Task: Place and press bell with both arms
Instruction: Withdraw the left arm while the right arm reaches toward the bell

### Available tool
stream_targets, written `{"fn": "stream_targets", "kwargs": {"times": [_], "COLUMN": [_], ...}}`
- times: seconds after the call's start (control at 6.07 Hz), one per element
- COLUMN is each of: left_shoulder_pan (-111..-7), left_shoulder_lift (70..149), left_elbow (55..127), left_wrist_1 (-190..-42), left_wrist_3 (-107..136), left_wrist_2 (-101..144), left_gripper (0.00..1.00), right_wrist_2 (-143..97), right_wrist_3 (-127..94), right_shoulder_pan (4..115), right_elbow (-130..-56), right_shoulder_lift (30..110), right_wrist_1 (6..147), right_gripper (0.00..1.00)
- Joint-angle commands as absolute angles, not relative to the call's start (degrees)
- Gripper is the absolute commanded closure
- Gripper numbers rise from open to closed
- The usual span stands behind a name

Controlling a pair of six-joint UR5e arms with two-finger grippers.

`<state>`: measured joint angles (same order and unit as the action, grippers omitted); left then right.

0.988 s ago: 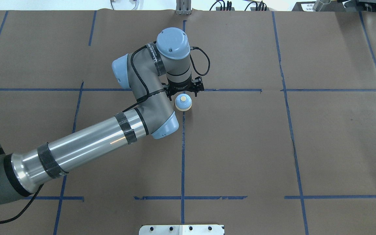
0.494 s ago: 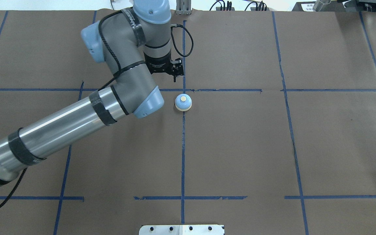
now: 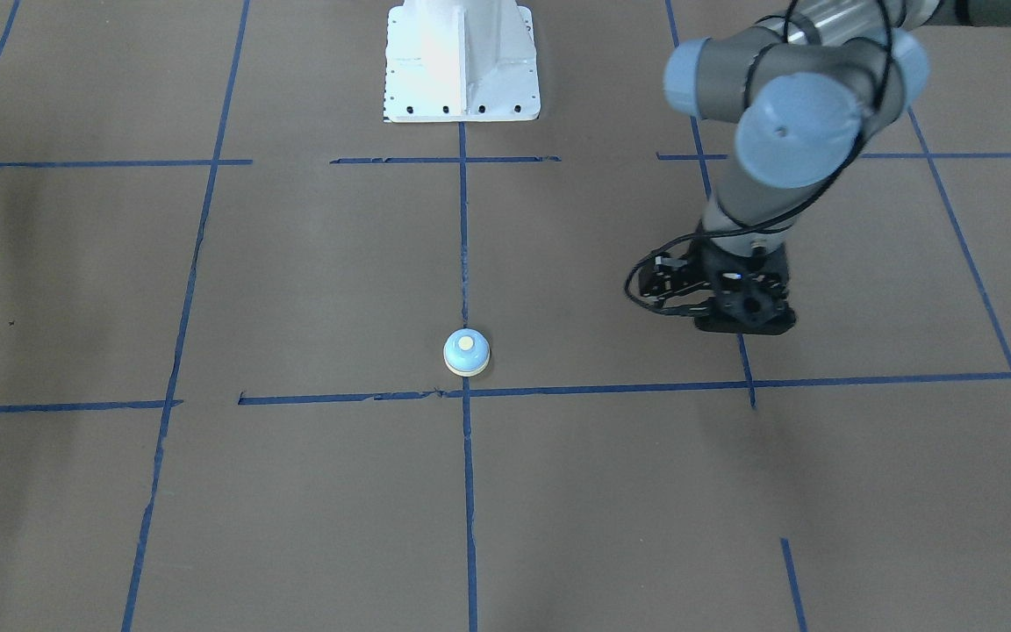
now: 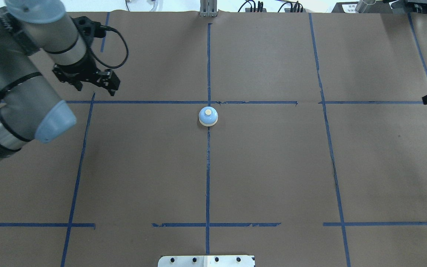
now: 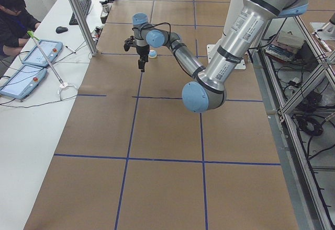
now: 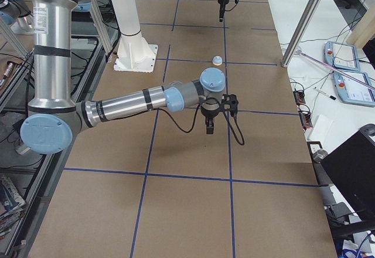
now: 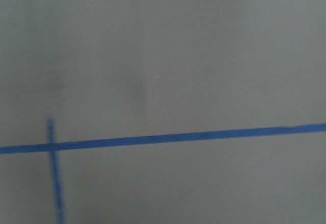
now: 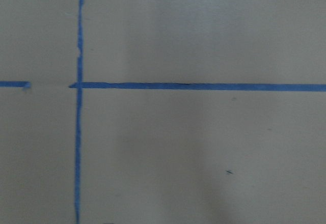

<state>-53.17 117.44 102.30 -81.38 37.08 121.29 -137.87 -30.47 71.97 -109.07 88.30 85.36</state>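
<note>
At the far left of the overhead view, the left end effector (image 3: 744, 316) hangs above the brown desk (image 4: 272, 167), well apart from the bell and holding nothing. Its black frame hides the fingertips, so I cannot tell whether the jaws are parted or together.

Near the middle, the bell (image 4: 208, 116) stands upright and free, just on the robot's side of the spot where two blue tape lines (image 4: 208, 167) cross. Its cream button faces straight up. By this layout the placing half of the task looks done and the pressing half is not yet done.

At the right edge, only a black sliver of the right end effector (image 6: 209, 126) enters the overhead view. The right-side view shows it poised over the desk, far from the bell and carrying nothing, and its jaw state cannot be read either.

The next move likely falls to the right arm. It would travel inward, centre its tip over the button and come straight down with a light push, since an off-centre touch could slide so small a bell.
</note>
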Motion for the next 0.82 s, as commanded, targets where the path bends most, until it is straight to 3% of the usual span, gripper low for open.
{"fn": "stream_targets", "kwargs": {"times": [0.0, 0.33, 0.66], "left_shoulder_pan": [-64.8, -75.0, -80.2], "left_shoulder_lift": [106.0, 98.3, 92.0], "left_elbow": [106.7, 105.4, 104.9], "left_wrist_1": [-81.2, -81.5, -82.3], "left_wrist_3": [20.3, 7.9, 3.4], "left_wrist_2": [124.7, 131.1, 131.2], "left_gripper": [0.0, 0.0, 0.0], "right_wrist_2": [-134.4, -124.2, -118.1], "right_wrist_3": [-49.5, -64.7, -73.3], "right_shoulder_pan": [60.8, 47.1, 38.8], "right_elbow": [-109.1, -107.6, -99.9], "right_shoulder_lift": [76.4, 64.9, 49.3], "right_wrist_1": [85.8, 88.7, 96.3], "right_gripper": [0.0, 0.0, 0.0]}}
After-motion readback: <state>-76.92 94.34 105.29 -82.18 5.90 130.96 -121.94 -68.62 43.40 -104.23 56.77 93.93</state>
